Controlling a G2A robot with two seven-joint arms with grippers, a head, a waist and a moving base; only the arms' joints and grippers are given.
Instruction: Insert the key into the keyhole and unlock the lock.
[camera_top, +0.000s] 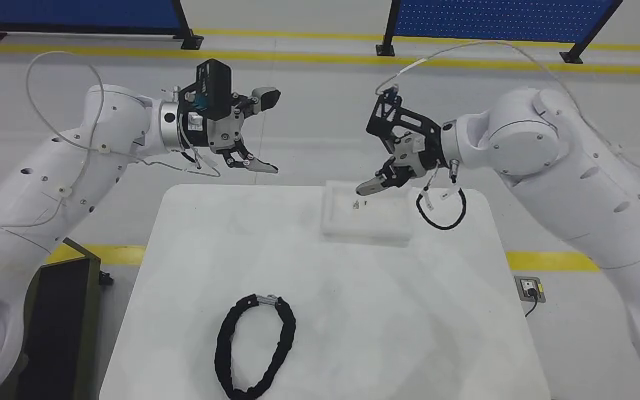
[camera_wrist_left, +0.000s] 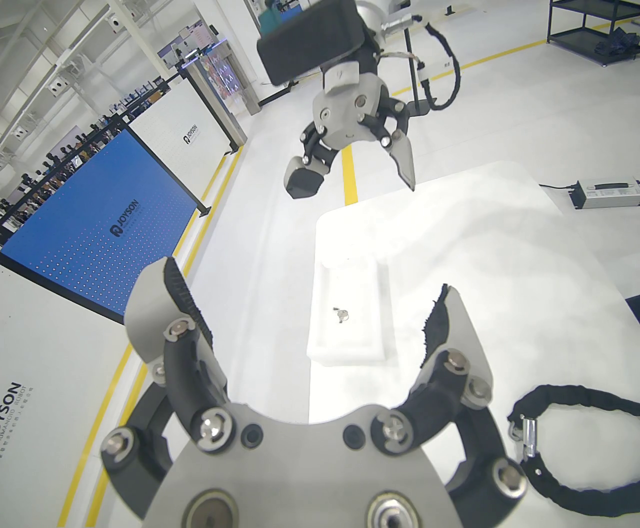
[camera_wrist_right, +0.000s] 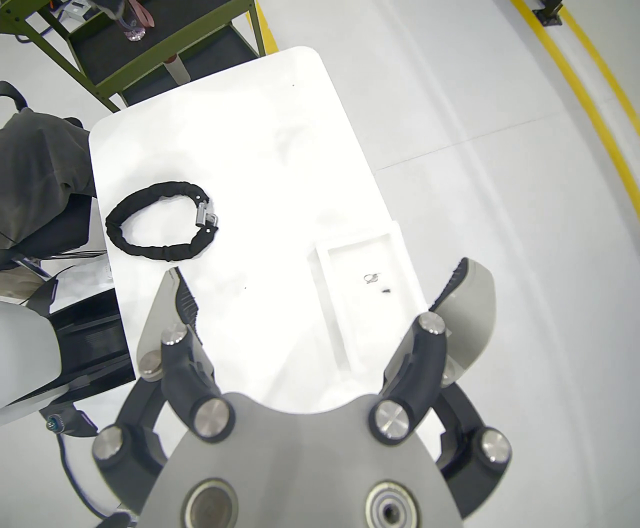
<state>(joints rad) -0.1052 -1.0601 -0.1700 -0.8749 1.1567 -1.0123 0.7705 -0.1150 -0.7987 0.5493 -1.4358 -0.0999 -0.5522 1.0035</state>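
Observation:
A small key (camera_top: 360, 204) (camera_wrist_left: 342, 315) (camera_wrist_right: 371, 277) lies in a shallow white tray (camera_top: 370, 232) (camera_wrist_left: 350, 355) (camera_wrist_right: 330, 300) at the far middle of the white table (camera_top: 450, 330). The lock, a black sleeved chain (camera_top: 228, 340) (camera_wrist_left: 550, 395) (camera_wrist_right: 150, 192) closed by a small silver padlock (camera_top: 268, 298) (camera_wrist_left: 529, 435) (camera_wrist_right: 201, 212), rests near the front left. My left gripper (camera_top: 266, 132) (camera_wrist_left: 305, 280) hangs open and empty above the table's far left corner. My right gripper (camera_top: 378, 150) (camera_wrist_left: 350, 180) (camera_wrist_right: 320, 270) is open and empty, raised roughly over the tray.
A green-framed cart (camera_wrist_right: 150, 50) and a dark box (camera_top: 50, 310) stand left of the table. Blue barrier panels (camera_top: 90, 15) line the floor beyond it. A grey power unit (camera_wrist_left: 607, 192) lies on the floor to the right.

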